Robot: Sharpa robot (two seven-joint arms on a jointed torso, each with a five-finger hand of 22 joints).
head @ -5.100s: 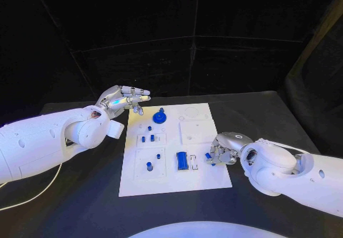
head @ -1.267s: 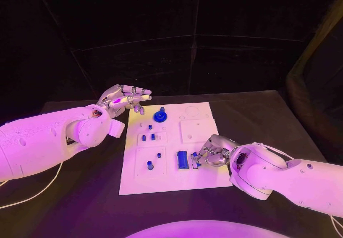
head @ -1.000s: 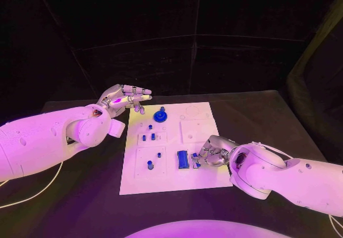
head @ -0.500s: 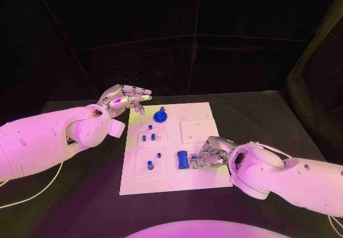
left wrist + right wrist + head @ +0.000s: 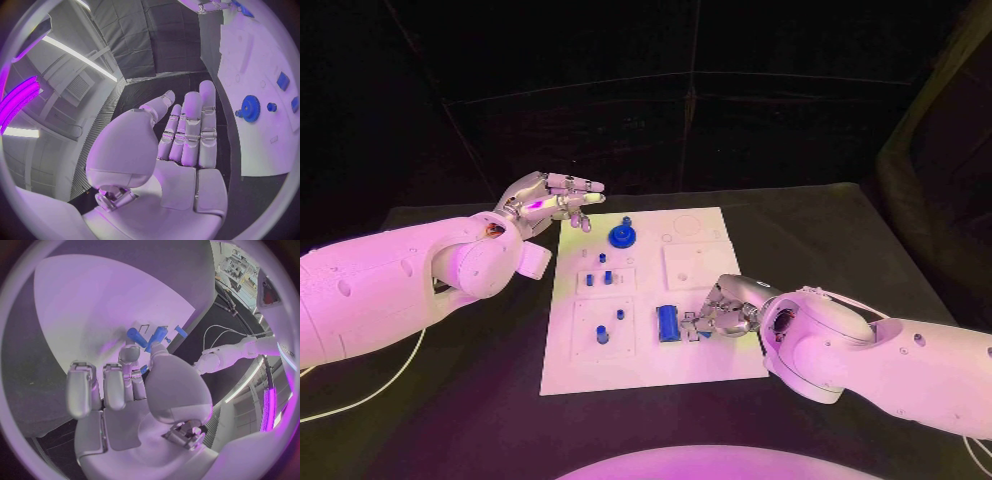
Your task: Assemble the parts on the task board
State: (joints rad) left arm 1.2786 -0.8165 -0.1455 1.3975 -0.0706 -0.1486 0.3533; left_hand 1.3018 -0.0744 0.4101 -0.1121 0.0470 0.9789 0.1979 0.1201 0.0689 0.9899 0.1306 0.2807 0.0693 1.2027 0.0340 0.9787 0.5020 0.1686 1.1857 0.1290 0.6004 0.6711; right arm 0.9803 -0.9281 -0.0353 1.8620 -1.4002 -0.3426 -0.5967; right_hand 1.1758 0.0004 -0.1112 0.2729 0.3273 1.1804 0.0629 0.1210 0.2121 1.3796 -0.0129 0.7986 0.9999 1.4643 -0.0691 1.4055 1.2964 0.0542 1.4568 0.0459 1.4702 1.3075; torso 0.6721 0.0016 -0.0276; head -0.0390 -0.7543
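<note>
Here my right robot hand hovers over the task board, fingers curled, pinching a small blue part at its fingertips, just beside the long blue part. My left robot hand hovers released, fingers apart, off the board's far corner, near the blue gear.

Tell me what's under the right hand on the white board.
The right hand hovers over the task board, its fingertips beside a long blue part. The wrist view shows a small blue piece at the fingertips; the board beneath the palm is covered.
</note>
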